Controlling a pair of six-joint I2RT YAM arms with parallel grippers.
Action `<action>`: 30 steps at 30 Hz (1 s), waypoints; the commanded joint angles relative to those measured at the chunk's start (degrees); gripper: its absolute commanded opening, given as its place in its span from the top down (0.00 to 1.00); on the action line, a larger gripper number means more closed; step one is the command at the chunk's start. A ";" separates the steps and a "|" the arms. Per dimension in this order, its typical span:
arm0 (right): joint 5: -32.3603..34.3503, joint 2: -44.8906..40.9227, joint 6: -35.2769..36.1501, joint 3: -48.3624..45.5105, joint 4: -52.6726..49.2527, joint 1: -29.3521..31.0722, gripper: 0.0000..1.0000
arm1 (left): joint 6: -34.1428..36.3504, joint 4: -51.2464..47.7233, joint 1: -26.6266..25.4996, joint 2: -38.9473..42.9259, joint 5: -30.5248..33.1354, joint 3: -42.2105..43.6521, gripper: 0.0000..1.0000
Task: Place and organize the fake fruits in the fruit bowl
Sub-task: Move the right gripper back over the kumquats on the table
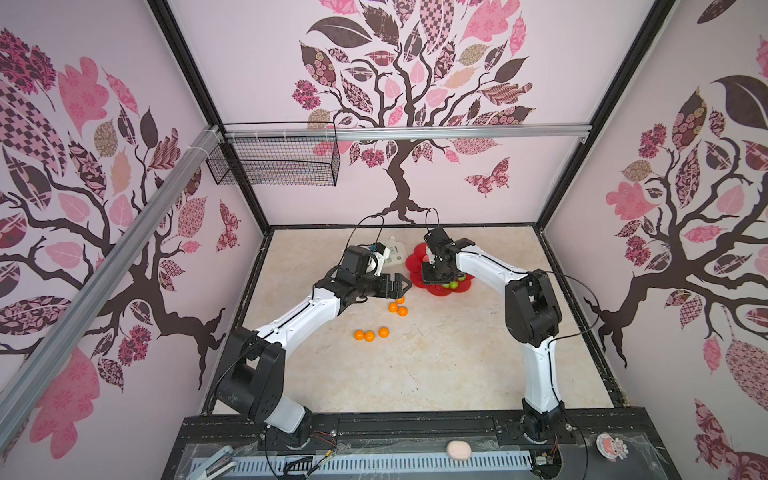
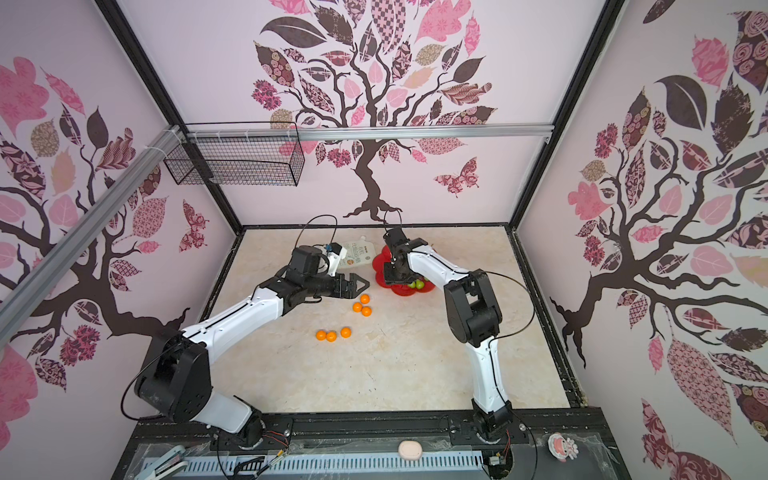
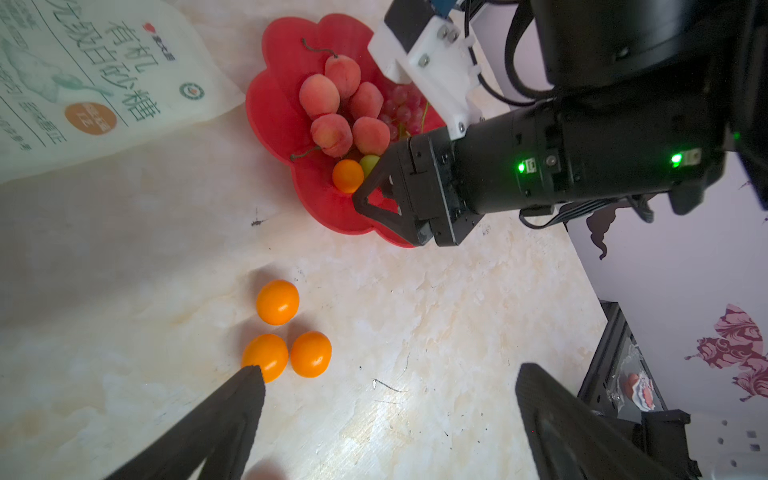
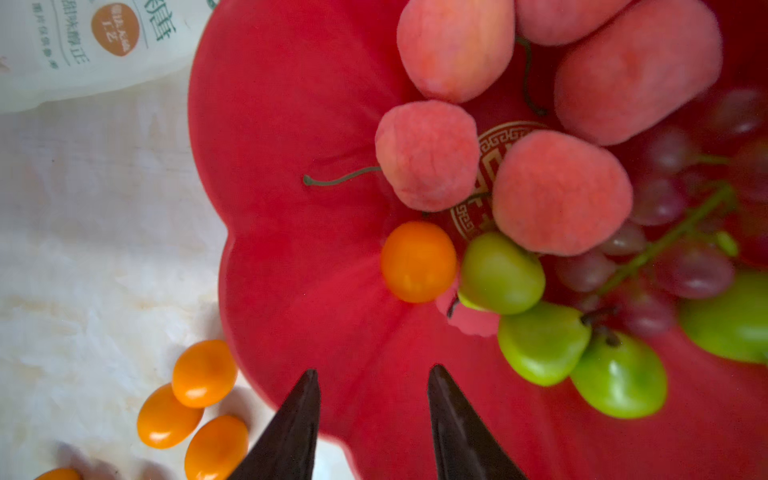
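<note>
The red scalloped fruit bowl [image 1: 415, 262] [image 4: 291, 166] stands at the back middle of the table. It holds several pink peaches [image 4: 428, 156], green fruits [image 4: 500, 272], a dark grape bunch [image 4: 673, 199] and one tangerine [image 4: 417, 262] [image 3: 347, 176]. My right gripper [image 4: 374, 370] [image 1: 436, 280] hovers open and empty over the bowl's near rim, just short of that tangerine. Three tangerines [image 1: 397, 307] [image 3: 277, 302] lie left of the bowl. My left gripper [image 3: 390, 370] [image 1: 403, 285] is open wide above them. Three more tangerines [image 1: 370, 334] lie nearer the front.
A white printed pouch [image 1: 395, 253] [image 3: 83, 83] lies against the bowl's back left. A black wire basket [image 1: 274, 164] hangs on the back wall. A pale pink oval lump [image 1: 459, 450] rests on the front ledge.
</note>
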State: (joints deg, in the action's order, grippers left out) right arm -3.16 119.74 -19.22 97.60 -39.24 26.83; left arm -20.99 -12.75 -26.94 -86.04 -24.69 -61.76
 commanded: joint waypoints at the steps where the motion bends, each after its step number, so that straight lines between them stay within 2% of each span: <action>1: -1.52 -7.37 0.15 -1.44 2.86 0.60 0.54 | 1.42 0.09 0.11 3.40 1.88 1.84 0.02; 7: 0.45 -8.19 1.76 -2.38 1.68 6.04 0.54 | 1.71 -1.90 0.13 5.13 4.53 2.64 0.01; 11: 1.14 -4.94 1.08 0.94 -1.04 9.57 0.54 | 0.95 -1.73 2.07 4.66 2.99 2.24 0.01; 16: -0.05 0.11 -4.27 5.49 -3.50 11.19 0.54 | -2.32 1.59 5.97 4.42 -0.79 3.43 0.02; 22: 3.04 6.57 -7.35 13.07 -8.14 14.01 0.54 | -4.73 3.44 9.15 4.14 -2.37 3.99 0.01; 30: 6.72 12.11 -10.16 18.47 -11.99 14.21 0.54 | -7.85 5.38 12.15 3.30 -3.88 4.69 0.02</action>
State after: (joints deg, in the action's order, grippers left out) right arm 0.99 128.86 -27.62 113.10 -47.51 40.77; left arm -27.14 -9.61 -16.01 -81.87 -27.20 -59.11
